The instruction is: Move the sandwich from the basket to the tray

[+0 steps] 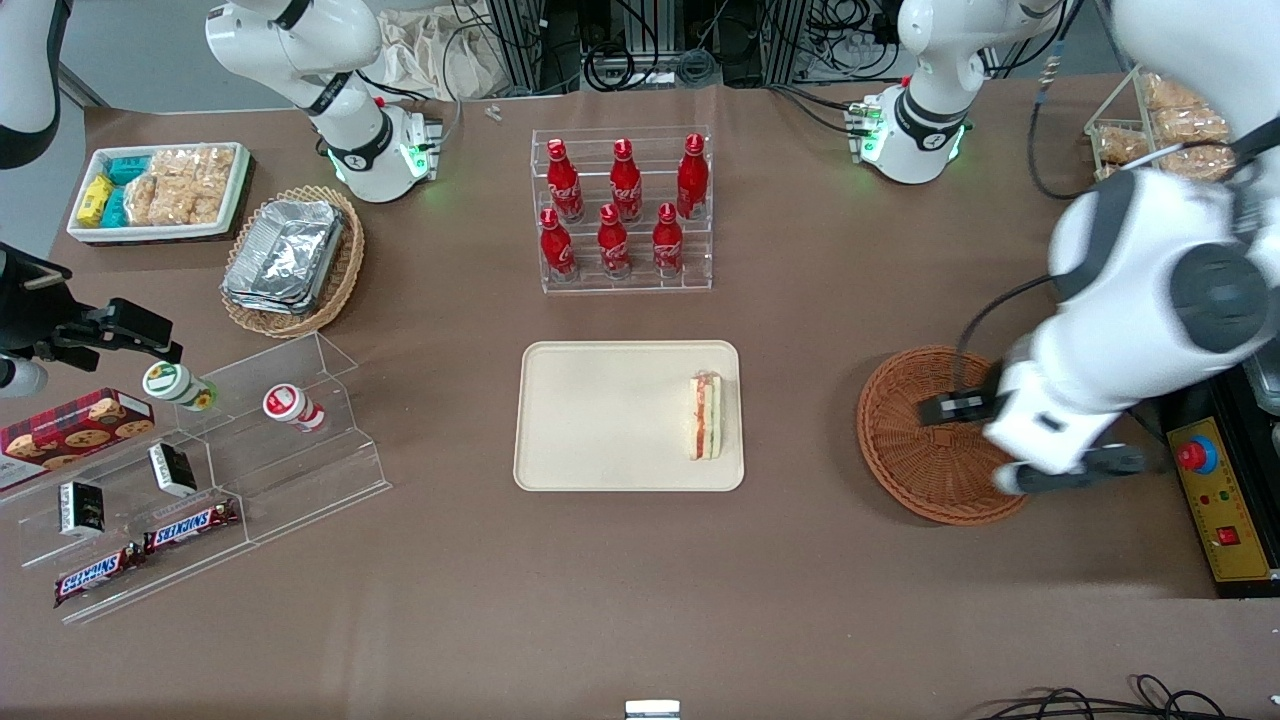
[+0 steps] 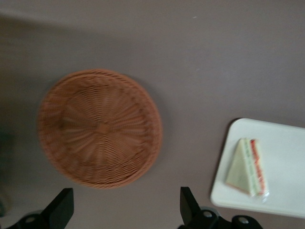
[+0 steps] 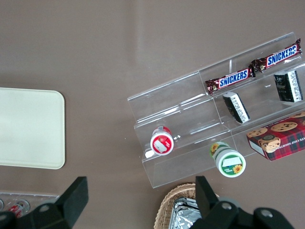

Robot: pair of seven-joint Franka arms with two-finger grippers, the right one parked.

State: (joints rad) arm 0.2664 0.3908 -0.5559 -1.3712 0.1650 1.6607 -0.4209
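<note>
On the tray (image 1: 600, 420), against the short rim nearest my arm's end of the table, lies the sandwich (image 1: 706, 417), its long side parallel to that rim and just inside it. Bread is pale, clear-wrapped; red, orange and green filling bands run along the cut edge, seen also from my wrist (image 2: 248, 168). Most of the tray surface lies bare toward the parked arm's end. Bare tabletop separates the tray from the basket (image 1: 925, 440). My gripper (image 2: 126, 210) hangs above the basket, fingers (image 2: 61, 206) spread apart, nothing between them. Basket interior (image 2: 100, 128) shows only woven wicker, rim unobstructed.
</note>
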